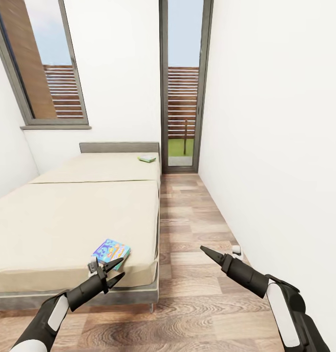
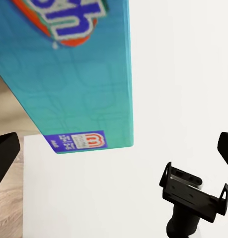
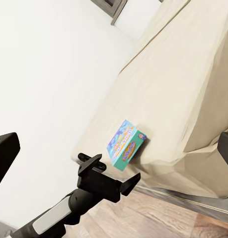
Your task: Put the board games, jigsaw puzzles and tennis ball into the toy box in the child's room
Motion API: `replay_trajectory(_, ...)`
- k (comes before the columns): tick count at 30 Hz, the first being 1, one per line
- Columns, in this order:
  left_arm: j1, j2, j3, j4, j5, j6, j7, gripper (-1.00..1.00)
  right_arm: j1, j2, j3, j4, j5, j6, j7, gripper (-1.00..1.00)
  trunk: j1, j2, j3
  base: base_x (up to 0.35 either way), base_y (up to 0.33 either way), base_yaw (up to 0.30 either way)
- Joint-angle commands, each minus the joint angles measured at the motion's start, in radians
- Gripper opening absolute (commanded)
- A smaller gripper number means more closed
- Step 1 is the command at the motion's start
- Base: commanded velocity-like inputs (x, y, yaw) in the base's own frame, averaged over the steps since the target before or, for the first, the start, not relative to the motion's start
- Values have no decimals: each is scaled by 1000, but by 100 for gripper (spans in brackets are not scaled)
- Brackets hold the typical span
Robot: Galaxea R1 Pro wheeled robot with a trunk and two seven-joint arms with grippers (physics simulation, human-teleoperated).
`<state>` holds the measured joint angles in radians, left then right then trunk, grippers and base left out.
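The flat turquoise board-game box (image 1: 111, 252) lies at the near corner of the beige bed (image 1: 65, 220). The left gripper (image 1: 111, 274) hovers beside it, jaws wide. Risk: contact pushes the box off the edge. The right gripper (image 1: 207, 252) hangs over the floor; its jaws are open.

The head view looks forward and down from above both arms, along the bed (image 1: 75, 215) toward the window wall, taking in the blue board game (image 1: 111, 252) just beyond the fingertips of the left gripper (image 1: 115, 272) and the right gripper (image 1: 207, 252) over the wood floor (image 1: 197, 293). The left wrist view sits very close to that same board game (image 2: 69, 74), its teal side lying beyond the dark fingers (image 2: 4, 153). The right wrist view looks from farther off, across the left gripper (image 3: 111, 173) to the box (image 3: 126, 145) at the bed's edge (image 3: 173, 99), so all three views share the box.
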<state>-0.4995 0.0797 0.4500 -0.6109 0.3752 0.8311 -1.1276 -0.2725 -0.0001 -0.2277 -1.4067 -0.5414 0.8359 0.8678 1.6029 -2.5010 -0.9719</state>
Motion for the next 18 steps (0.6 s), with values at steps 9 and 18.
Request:
replay_trajectory(9, -1, 0, 1, 0, 2, 6, -1, 100, -1, 0, -1, 0, -2, 5, 2, 100, 0, 0, -1, 0, 0, 0)
replay_trajectory(18, -1, 2, 1, 0, 0, 6, -2, 100, -1, 1, -1, 0, -2, 5, 2, 100, 0, 0, -1, 0, 0, 0)
